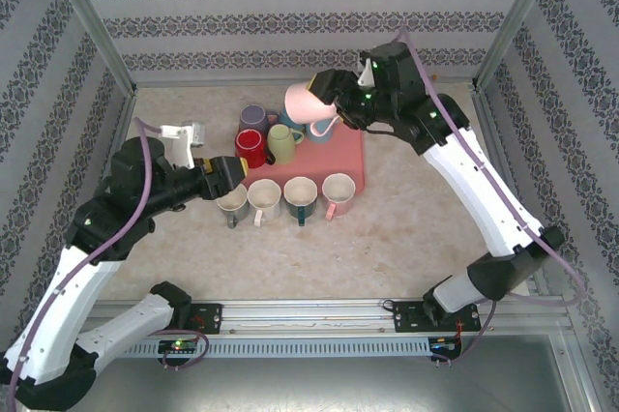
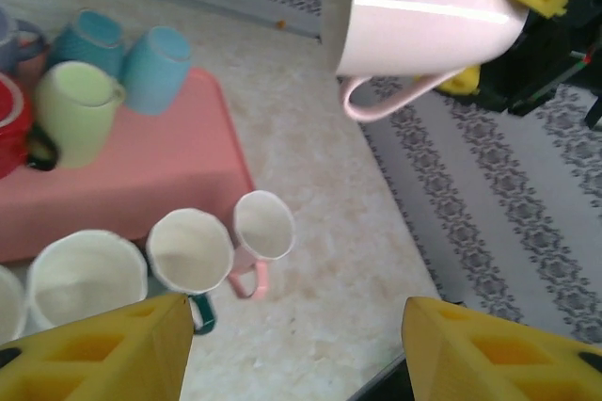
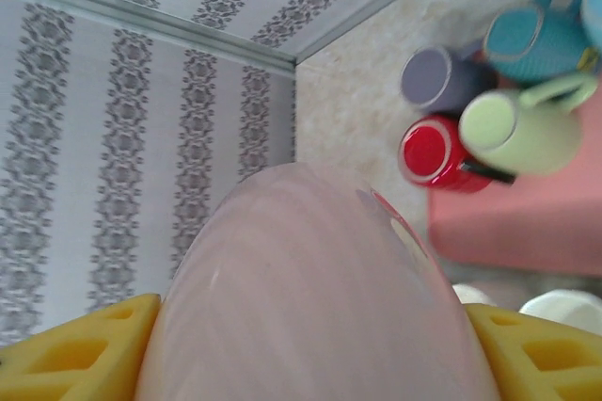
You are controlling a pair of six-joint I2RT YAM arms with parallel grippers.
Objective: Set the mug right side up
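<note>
Pink mug (image 1: 308,103) hangs tilted in the right gripper's (image 1: 338,101) closed jaws, above the tray (image 1: 348,153) at twelve o'clock. Mid-turn, I'd judge; next, the left gripper takes hold of it and the right lets go. At nine, the left gripper (image 1: 224,178) hovers, jaws open.

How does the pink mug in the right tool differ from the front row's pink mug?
Held mug is airborne, clamped in the right tool; row mug stands free on the table. Held mug is tipped sideways; row mug is upright, mouth up. Both are pale pink, one handle each.
</note>
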